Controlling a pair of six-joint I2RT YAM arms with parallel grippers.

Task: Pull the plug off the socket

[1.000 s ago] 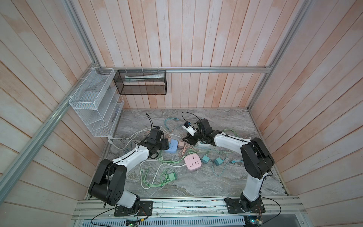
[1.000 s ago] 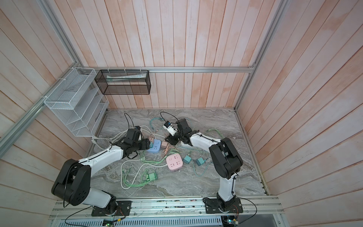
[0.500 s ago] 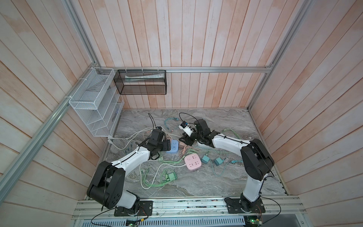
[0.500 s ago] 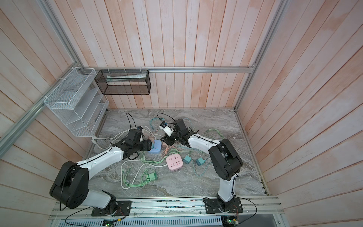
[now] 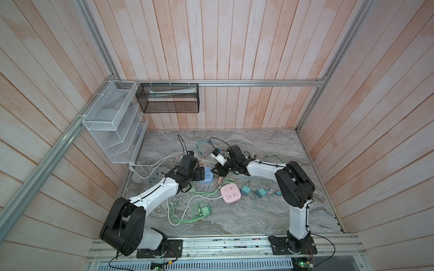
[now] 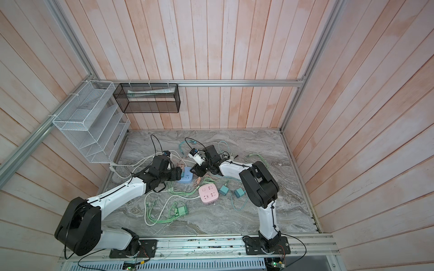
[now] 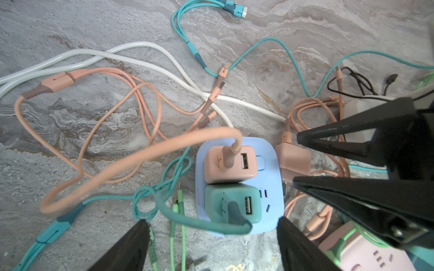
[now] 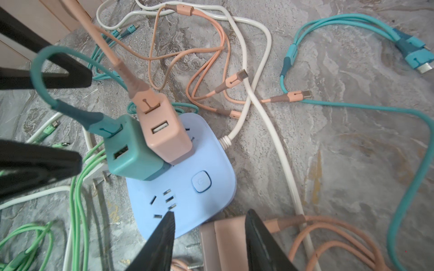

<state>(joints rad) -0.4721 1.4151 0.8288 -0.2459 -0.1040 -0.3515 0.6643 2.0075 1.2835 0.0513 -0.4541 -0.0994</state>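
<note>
Left wrist view: the socket [image 7: 272, 211] lies flat on the table [image 7: 70, 35], its near end between the fingers of the left gripper [image 7: 211, 225].
Socket position: mid-table in both top views, between the two grippers.
Seated plugs: the pink plug [image 7: 230, 164] and teal plug [image 7: 232, 204] stand side by side, touching, on the half of the socket away from the right gripper [image 8: 209, 213].
Loose plug [image 7: 293, 162]: lies on the table just beside the socket, prongs bare, between the right gripper's fingers.
Key relation: the teal plug sits directly ahead of the left gripper, nearer than the pink plug. The right gripper would have to pass over the free outlets to reach either.
Plug axis: both seated plugs rise from the socket face, so the pull direction is judged to be straight up off the table.
Left gripper: jaws wide apart, holding nothing. One finger is close against the socket's side, the other well clear.
Right gripper: jaws partly apart, astride the loose plug. Whether they pinch it cannot be told.
Left arm pose: stretched low over the table, wrist tipped down at the socket.
Right arm pose: elbow folded, forearm reaching toward the middle, gripper angled down.
Risk: cables [image 7: 117, 169] arch from both seated plugs near the left fingers and may snag.
</note>
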